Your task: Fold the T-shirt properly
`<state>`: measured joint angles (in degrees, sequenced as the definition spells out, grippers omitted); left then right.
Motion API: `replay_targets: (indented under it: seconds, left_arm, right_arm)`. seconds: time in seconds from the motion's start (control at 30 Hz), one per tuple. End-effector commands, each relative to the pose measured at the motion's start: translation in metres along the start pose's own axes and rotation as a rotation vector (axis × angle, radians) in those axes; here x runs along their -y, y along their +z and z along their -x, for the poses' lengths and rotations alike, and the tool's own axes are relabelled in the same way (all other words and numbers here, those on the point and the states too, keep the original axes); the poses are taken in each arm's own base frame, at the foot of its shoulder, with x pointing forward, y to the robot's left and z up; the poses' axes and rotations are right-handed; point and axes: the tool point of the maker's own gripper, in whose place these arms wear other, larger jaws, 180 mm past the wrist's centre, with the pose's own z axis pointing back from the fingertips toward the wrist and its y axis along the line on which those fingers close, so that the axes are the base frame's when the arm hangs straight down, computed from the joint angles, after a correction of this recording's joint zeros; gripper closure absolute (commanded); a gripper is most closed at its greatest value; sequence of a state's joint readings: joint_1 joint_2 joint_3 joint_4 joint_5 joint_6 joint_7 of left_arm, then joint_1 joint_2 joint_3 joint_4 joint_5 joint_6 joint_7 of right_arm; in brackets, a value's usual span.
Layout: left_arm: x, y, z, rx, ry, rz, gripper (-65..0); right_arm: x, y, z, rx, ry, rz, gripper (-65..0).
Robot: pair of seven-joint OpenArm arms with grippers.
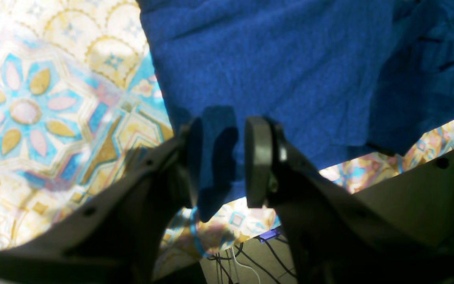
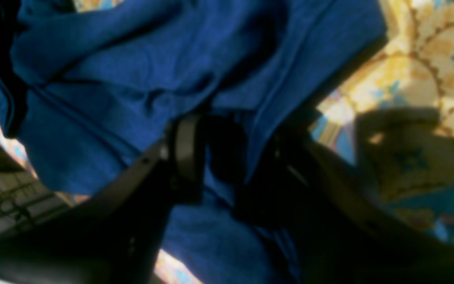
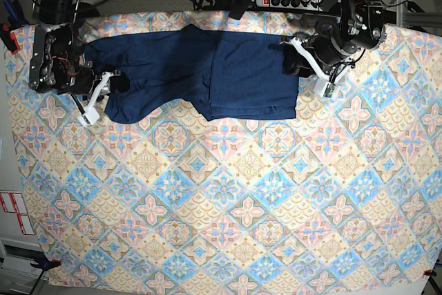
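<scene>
Base view: both grippers, left gripper (image 1: 223, 157) & right gripper (image 2: 231, 154), each open over T-shirt (image 3: 200, 67) fabric near tablecloth's (image 3: 228, 205) far edge; lift evenly, keep cloth taut w/o yanking.

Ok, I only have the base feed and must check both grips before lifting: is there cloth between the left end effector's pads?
Observer: No. In the left wrist view a corner of the T-shirt lies below the open pads of the left end effector.
Operator: Is it at the table edge?
Observer: Yes, the tablecloth ends just below that corner, with cables on the floor beyond.
Operator: And the right side?
Observer: In the right wrist view, the right end effector straddles a bunched fold with a seam line; one finger shows clearly, the other is in dark shadow.
</scene>
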<state>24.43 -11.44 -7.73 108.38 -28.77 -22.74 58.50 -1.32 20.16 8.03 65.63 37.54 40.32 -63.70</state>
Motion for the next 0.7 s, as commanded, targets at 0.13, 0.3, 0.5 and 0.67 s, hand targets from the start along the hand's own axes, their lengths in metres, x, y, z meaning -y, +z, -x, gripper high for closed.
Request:
replay_targets:
  seconds: [0.13,0.3,0.5,0.67]
  left_arm:
    - [0.002,0.003,-0.011,0.038,-0.011,0.007,-16.7]
    - [0.002,0.003,-0.012,0.04,-0.01,0.007,-16.7]
    - [0.002,0.003,-0.012,0.04,-0.008,0.006,-16.7]
    - [0.003,0.002,-0.015,0.05,-0.006,0.009,-16.7]
  right_arm:
    - [0.009,0.004,0.018,-0.074,0.009,0.037,-20.9]
    - [0.01,0.004,0.019,-0.077,0.002,0.037,-5.1]
    - [0.014,0.008,0.005,-0.043,-0.001,0.045,-0.5]
    - [0.035,0.029,-0.025,0.074,-0.059,0.088,-0.5]
